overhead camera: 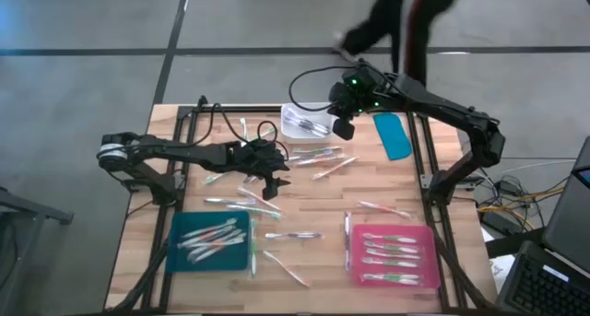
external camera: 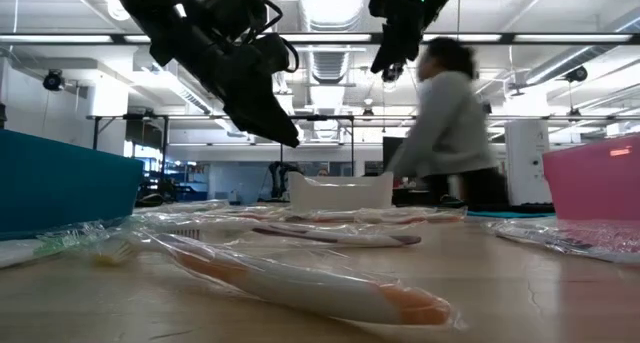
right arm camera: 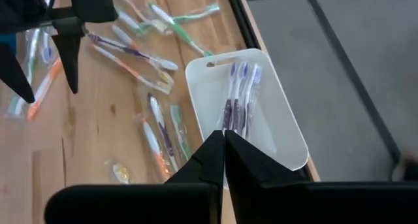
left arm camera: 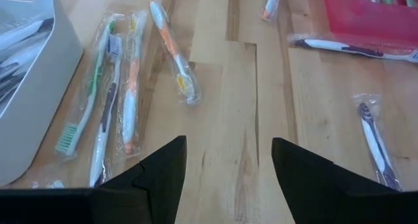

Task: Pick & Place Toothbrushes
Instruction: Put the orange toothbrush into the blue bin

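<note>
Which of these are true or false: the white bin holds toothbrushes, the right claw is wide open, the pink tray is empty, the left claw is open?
1. The white bin holds toothbrushes. True.
2. The right claw is wide open. False: its fingers are pressed together above the bin, holding nothing.
3. The pink tray is empty. False: several toothbrushes lie in it.
4. The left claw is open. True: its fingers stand apart over bare wood.

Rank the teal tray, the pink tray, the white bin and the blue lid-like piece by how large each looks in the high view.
1. Pink tray and teal tray: they look about alike, so no ranking between them.
2. White bin, partly hidden by the right claw.
3. Blue flat piece, which looks close to the bin, so this order is unsure.
</note>
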Controlling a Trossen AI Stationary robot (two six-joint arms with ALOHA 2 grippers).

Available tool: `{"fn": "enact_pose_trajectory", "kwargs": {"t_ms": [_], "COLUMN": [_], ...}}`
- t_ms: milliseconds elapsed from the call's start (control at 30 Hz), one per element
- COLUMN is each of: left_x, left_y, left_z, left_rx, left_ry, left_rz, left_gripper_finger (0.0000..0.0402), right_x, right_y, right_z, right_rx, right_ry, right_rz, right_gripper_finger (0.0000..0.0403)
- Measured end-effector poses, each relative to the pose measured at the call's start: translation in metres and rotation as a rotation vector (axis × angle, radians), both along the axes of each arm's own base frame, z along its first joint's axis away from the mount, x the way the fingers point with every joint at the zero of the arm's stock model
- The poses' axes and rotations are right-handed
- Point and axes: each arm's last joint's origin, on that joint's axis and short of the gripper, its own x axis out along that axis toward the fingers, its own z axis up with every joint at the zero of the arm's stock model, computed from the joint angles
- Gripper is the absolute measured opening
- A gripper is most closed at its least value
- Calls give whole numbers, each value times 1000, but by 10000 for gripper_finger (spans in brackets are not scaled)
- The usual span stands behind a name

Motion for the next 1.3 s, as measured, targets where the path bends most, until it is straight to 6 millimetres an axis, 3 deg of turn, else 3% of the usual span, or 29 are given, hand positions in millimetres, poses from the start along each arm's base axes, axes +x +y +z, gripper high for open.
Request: {"fn": "enact_pose_trajectory", "kwargs": {"t_ms": [400,1000,1300], "left_x": [0,0,0], "left_y": [0,0,0], "left_z": [0,0,0], "left_rx": [0,0,0], "left_ry": [0,0,0], "left_rz": [0,0,0], "left_gripper_finger": [230,230,230], "right_x": [1,6,7], "right_y": [6,4,5], "right_z": [3,-27,-29], "right_rx": [-5,-3,10], "right_ry": [-24,25,18], "right_rz": [9,67,87], "right_gripper_finger": [8,8,8]}}
